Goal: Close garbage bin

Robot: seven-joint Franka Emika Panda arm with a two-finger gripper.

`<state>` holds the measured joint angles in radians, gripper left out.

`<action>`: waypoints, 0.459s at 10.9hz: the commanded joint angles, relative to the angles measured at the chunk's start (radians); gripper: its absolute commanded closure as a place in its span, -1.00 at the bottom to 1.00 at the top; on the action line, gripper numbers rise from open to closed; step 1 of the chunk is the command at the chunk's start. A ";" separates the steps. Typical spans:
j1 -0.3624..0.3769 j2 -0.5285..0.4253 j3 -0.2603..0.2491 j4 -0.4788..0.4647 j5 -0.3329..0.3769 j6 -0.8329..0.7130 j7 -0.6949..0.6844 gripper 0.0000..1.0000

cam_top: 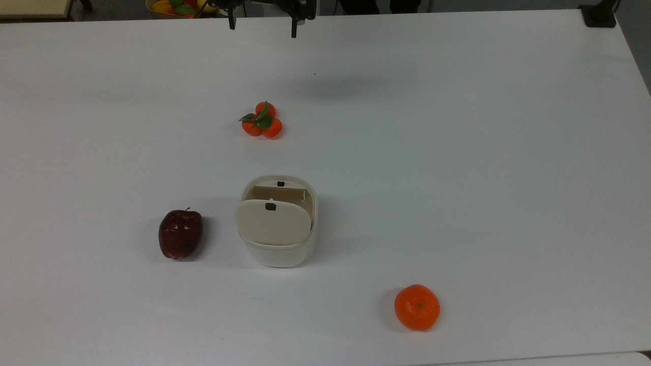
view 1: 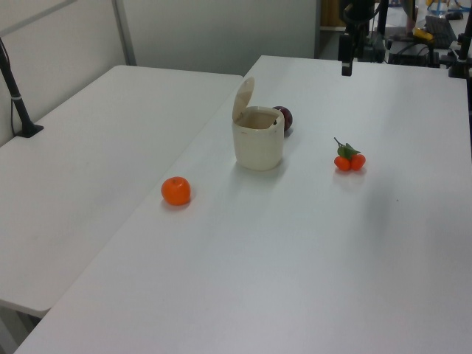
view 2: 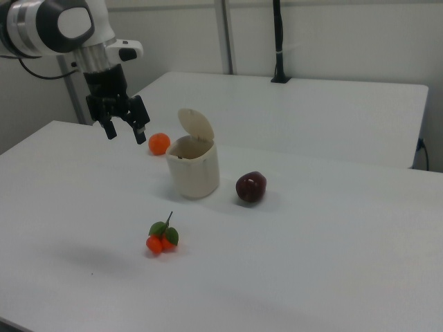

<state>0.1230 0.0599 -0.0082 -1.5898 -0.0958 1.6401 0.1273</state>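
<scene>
Cream garbage bin (cam_top: 278, 223) lid up, visibly empty; hand (view 2: 125, 128) spread, holding nothing.

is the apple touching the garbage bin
Apart. In the top view, a clear strip of bare white table separates the apple from the garbage bin; the right view shows the same gap.
</scene>
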 commanded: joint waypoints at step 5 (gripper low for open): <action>0.014 -0.012 -0.007 -0.019 -0.013 -0.016 0.000 1.00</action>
<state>0.1230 0.0610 -0.0082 -1.5939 -0.0958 1.6401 0.1270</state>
